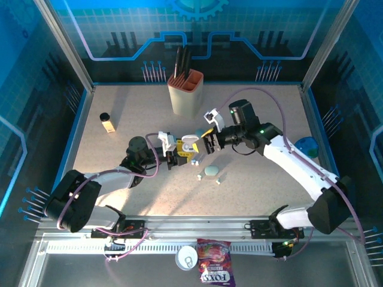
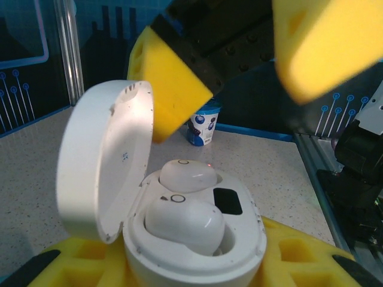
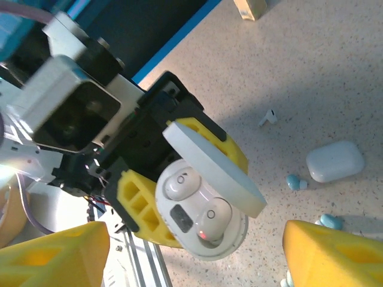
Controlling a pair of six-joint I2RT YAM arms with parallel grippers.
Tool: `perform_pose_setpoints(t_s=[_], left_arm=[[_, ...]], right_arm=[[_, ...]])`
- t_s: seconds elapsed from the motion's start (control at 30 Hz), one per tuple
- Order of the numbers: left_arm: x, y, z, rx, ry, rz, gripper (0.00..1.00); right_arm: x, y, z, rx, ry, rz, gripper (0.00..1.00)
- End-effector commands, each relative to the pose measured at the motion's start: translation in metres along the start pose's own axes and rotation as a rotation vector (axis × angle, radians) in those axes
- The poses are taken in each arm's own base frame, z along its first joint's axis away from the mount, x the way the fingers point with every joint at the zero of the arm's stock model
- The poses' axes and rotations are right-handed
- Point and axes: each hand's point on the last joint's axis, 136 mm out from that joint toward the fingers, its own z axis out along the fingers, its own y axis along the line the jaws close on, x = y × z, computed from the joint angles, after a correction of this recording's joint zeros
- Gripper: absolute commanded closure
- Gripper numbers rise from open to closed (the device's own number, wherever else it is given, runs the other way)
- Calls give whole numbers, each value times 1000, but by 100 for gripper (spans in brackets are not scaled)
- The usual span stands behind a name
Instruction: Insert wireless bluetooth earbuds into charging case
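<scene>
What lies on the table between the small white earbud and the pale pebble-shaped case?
Nothing: in the right wrist view, the speckled table is bare between the small white earbud and the pale pebble-shaped case.

Counted: three charging cases, one open case (image 3: 203, 230) and two closed cases (image 3: 335, 160); two seated earbuds (image 2: 182, 174) (image 2: 185, 222); at least four loose earbuds (image 3: 269, 116) (image 3: 295, 182) (image 3: 330, 221) on the counter (image 1: 269, 113); one utensil holder (image 1: 187, 95); one vial (image 1: 107, 122); one tub (image 1: 308, 145); one can (image 1: 187, 257); one candy bag (image 1: 216, 272).
</scene>
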Motion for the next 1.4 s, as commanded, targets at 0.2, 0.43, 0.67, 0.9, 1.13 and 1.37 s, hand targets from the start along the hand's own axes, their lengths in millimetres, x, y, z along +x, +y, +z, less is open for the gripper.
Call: perform_pose_setpoints(t_s=[0.2, 0.43, 0.67, 0.9, 1.13, 1.37], left_arm=[[-16, -4, 3, 29, -48, 29, 80], [-17, 7, 4, -31, -55, 6, 78], [-23, 9, 6, -25, -103, 16, 80], [-33, 11, 8, -27, -178, 57, 82], [-33, 10, 11, -17, -177, 58, 82], [-33, 5, 16, 7, -175, 59, 82]], right_arm=[[-30, 29, 6, -152, -9, -42, 26], [-12, 38, 1, -199, 19, -32, 32], [-19, 4, -20, -70, -91, 184, 29], [-2, -9, -16, -159, -35, 477, 22], [-2, -7, -4, -245, -39, 569, 28], [-7, 3, 11, -304, -23, 583, 39]])
